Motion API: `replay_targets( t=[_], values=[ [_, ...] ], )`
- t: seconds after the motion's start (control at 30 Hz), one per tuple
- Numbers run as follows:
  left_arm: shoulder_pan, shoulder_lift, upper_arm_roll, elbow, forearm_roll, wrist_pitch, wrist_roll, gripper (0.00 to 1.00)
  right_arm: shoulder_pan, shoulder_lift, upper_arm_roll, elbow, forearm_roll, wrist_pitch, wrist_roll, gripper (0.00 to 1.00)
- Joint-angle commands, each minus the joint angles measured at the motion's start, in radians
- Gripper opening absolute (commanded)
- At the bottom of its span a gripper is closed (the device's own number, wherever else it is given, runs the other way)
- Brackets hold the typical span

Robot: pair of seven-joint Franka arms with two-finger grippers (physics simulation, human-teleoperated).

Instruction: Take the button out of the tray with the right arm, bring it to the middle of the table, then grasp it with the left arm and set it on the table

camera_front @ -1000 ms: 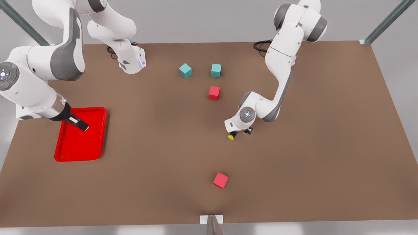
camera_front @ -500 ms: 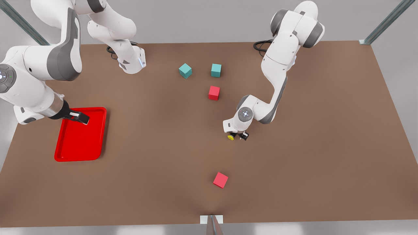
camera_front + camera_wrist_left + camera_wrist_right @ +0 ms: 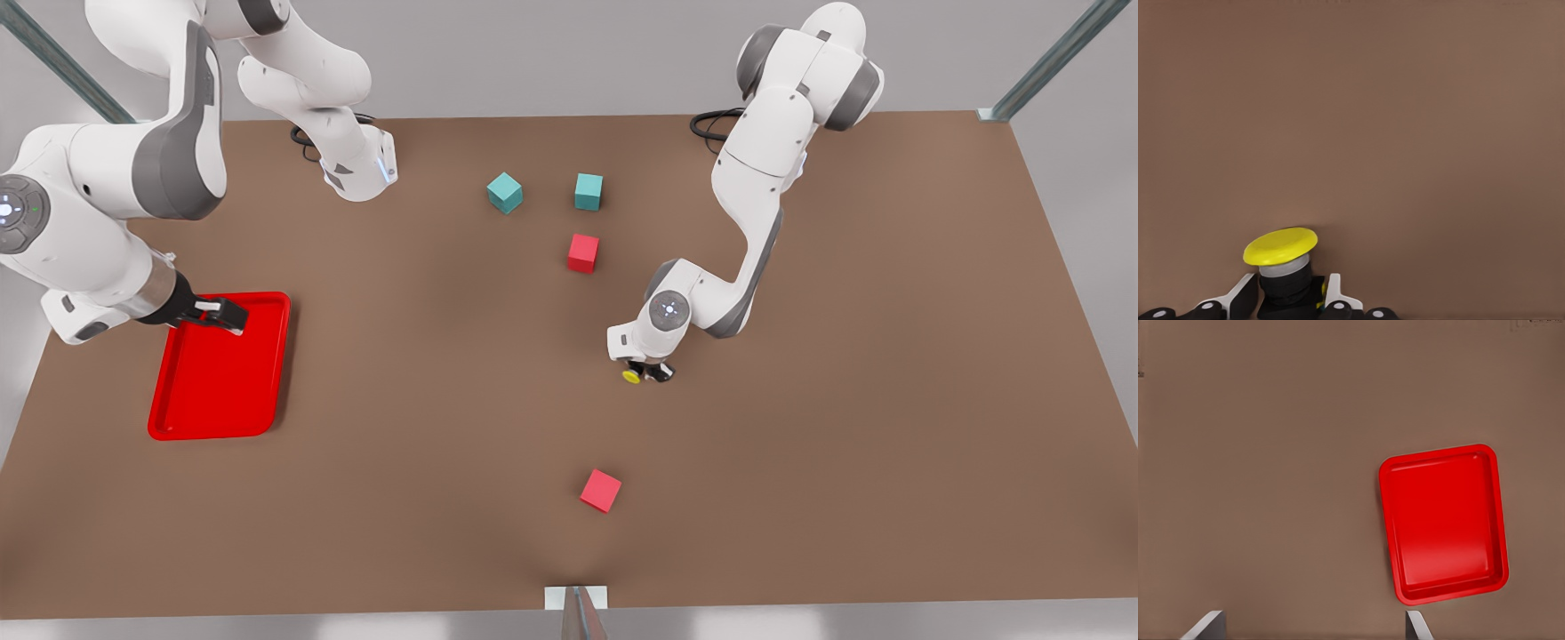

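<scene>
The button point(image 3: 631, 376), a yellow cap on a black body, sits low over the middle of the brown table point(image 3: 800, 444). My left gripper point(image 3: 647, 372) is shut on its black body, and in the left wrist view its fingers flank the button point(image 3: 1280, 245) at the left gripper point(image 3: 1288, 301). The red tray point(image 3: 213, 391) lies at the front view's left with nothing in it. My right gripper point(image 3: 227, 317) hangs open above the tray's far edge. The right wrist view looks down on the tray point(image 3: 1445, 520) from well above, with the right gripper point(image 3: 1313, 628) spread wide.
Two teal cubes point(image 3: 504, 192) point(image 3: 589, 191) and a red cube point(image 3: 583, 252) stand behind the button. Another red cube point(image 3: 601, 491) lies nearer the front edge. The arm bases stand at the table's far edge.
The left gripper turned and sank slightly with the button, which shifted a little to the front view's right. The right gripper pulled back from over the tray's inside toward its far edge.
</scene>
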Motion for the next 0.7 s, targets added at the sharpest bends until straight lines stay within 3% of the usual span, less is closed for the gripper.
replay_targets(
  t=[0.0,0.07,0.27,0.37,0.43,0.5,0.57,0.67],
  values=[
    [0.001,-0.004,0.000,0.002,0.001,-0.004,0.033,0.60,0.000,-0.001,0.000,0.000,-0.001,-0.001,-0.093,1.00],
    [-0.001,-0.004,0.000,0.002,-0.001,-0.006,0.033,0.50,0.000,-0.001,0.000,0.000,-0.003,-0.001,-0.093,1.00],
    [-0.001,-0.004,0.000,0.022,-0.001,-0.045,0.032,0.50,0.000,-0.001,0.000,0.000,-0.004,-0.001,-0.093,1.00],
    [0.001,-0.004,0.002,0.068,-0.002,-0.134,0.030,0.50,0.000,-0.001,0.000,0.000,-0.004,-0.001,-0.093,1.00],
    [-0.001,-0.004,0.010,0.145,-0.002,-0.298,-0.002,0.50,0.002,-0.001,0.000,0.000,-0.004,-0.001,-0.093,1.00],
    [0.002,-0.002,0.013,0.243,0.065,-0.509,-0.153,0.50,0.002,-0.001,0.000,0.000,-0.004,-0.001,-0.093,1.00],
    [-0.002,-0.002,0.010,0.347,0.159,-0.676,-0.566,0.50,0.000,-0.001,0.000,0.000,-0.004,-0.001,-0.093,1.00],
    [-0.005,-0.001,0.005,0.367,0.220,-0.699,-1.046,0.50,0.000,-0.001,0.000,0.000,-0.004,-0.001,-0.093,1.00]
  ],
)
